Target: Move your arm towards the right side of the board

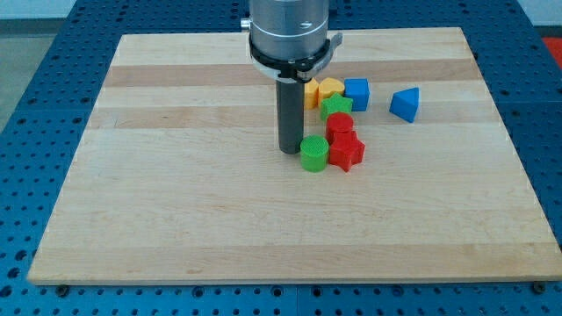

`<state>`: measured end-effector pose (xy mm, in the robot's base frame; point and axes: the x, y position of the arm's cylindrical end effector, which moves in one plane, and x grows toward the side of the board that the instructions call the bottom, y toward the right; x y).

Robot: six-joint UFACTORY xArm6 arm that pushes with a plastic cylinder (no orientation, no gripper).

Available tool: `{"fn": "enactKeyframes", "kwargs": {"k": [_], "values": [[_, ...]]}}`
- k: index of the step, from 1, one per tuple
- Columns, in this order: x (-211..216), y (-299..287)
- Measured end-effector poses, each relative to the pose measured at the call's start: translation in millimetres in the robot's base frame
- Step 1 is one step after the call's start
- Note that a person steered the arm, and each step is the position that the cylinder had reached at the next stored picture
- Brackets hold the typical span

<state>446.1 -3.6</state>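
My tip (290, 151) rests on the wooden board (176, 193) near its middle, just left of a green cylinder (313, 154) and close to touching it. A red star-shaped block (347, 153) lies right of that cylinder, with a red cylinder (339, 125) above it and a green star-shaped block (335, 107) above that. An orange block (311, 93) is partly hidden behind the rod, next to a yellow block (330, 88) and a blue cube (356, 94). A blue triangular block (405, 104) lies apart toward the view's right.
The arm's grey cylindrical body (290, 31) hangs over the board's top middle. A blue perforated table (35, 79) surrounds the board on all sides.
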Motion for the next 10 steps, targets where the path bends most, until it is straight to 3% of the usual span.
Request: {"fn": "enactKeyframes", "kwargs": {"k": [2, 4, 5, 7, 10], "values": [[-1, -17], [54, -42], [89, -15], [97, 101], [49, 197]]}}
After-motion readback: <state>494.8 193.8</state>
